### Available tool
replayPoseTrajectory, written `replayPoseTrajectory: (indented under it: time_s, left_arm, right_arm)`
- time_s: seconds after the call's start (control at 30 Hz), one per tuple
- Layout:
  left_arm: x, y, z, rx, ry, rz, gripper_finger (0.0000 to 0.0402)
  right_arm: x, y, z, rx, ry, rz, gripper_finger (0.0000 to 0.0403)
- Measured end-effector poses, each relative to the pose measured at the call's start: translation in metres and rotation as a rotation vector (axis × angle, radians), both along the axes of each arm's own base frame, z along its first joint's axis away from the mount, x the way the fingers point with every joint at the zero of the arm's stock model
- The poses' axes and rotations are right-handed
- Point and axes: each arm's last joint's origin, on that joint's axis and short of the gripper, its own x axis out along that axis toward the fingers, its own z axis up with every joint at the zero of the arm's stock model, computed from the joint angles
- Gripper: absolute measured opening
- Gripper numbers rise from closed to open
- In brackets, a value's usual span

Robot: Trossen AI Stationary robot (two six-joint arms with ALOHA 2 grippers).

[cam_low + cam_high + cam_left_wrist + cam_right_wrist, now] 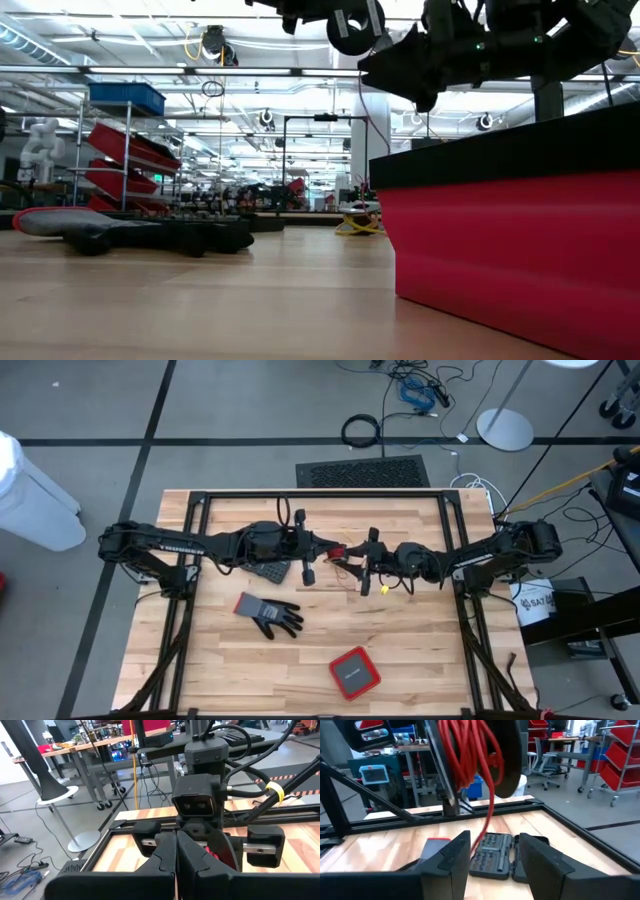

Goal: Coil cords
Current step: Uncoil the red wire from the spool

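**Red wire being wound up in mid-air**

The left gripper point(338, 548) is sitting with its fingers pressed together, and going by the right wrist view it's holding a spool wound with red wire point(470, 750) above the table point(420, 650). One loose strand is trailing down from the spool toward the wood. Facing it, just beside it at the middle of the table, the right gripper point(492, 857) is hovering with its fingers part open and nothing between them. Both arms are reaching in from their own sides and nearly meeting nose to nose.

So I'd say they're midway through coiling the red wire: loops gathered, tail still dangling. Next move probably calls for the part-open gripper to catch that hanging strand and bring it round onto the spool without dragging the loops off. Looks fiddly, since the wire is thin and springy.

A yellow tag on the right arm's cable is showing just under the right gripper's wrist from above.

Further out, a grey glove point(268, 613) is lying on the near half of the table, a black bit case point(492, 852) is lying under the left arm, and a red box point(354, 671) is sitting near the front edge, all well clear.
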Motion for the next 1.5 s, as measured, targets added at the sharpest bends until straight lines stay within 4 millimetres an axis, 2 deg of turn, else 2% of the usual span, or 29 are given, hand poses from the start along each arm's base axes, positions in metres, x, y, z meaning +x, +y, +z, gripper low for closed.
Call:
replayPoseTrajectory:
  time_s: [0.1,0.2,0.4,0.47,0.57,0.67,0.87,1.0,1.17,1.27,1.37,1.5]
  left_arm:
    - [0.0,0.0,0.0,0.0,0.0,0.001,0.0]
    - [0.0,0.0,0.0,0.0,0.0,0.0,0.0]
    - [0.0,0.0,0.0,0.0,0.0,0.0,0.0]
    - [0.0,0.0,-0.001,0.0,0.006,0.0,0.0]
    - [-0.001,0.001,-0.004,0.002,0.046,0.019,0.0]
    - [-0.003,0.006,-0.011,0.026,0.121,0.112,0.0]
    - [-0.007,0.014,-0.018,0.106,0.212,0.294,0.0]
    - [-0.006,0.016,-0.014,0.114,0.165,0.354,0.0]
    - [0.003,0.019,-0.01,0.104,0.058,0.392,0.0]
    - [0.008,0.02,-0.013,0.109,0.021,0.411,0.0]
    - [0.012,0.02,-0.015,0.1,-0.003,0.414,0.0]
    - [0.013,0.018,-0.012,0.08,-0.036,0.37,0.0]
  right_arm:
    - [0.0,-0.001,0.0,0.001,-0.002,-0.001,0.0148]
    - [0.0,-0.001,0.0,-0.007,0.0,-0.001,0.0122]
    - [0.0,-0.001,0.0,-0.04,0.006,-0.001,0.0027]
    - [0.0,-0.001,0.0,-0.044,0.007,-0.005,0.0007]
    - [-0.001,-0.002,-0.002,-0.022,0.026,-0.051,0.0003]
    - [-0.003,-0.004,-0.002,-0.019,0.048,-0.115,0.0001]
    - [-0.005,0.001,0.009,-0.045,-0.029,-0.085,0.0]
    - [0.002,0.004,0.018,-0.065,-0.039,-0.01,0.0]
    - [0.025,0.008,0.024,-0.081,0.008,0.1,0.0]
    - [0.038,0.009,0.015,-0.089,0.087,0.131,0.0]
    - [0.044,0.006,-0.004,-0.072,0.18,0.123,0.0]
    - [0.043,-0.008,-0.022,-0.033,0.279,-0.008,0.0]
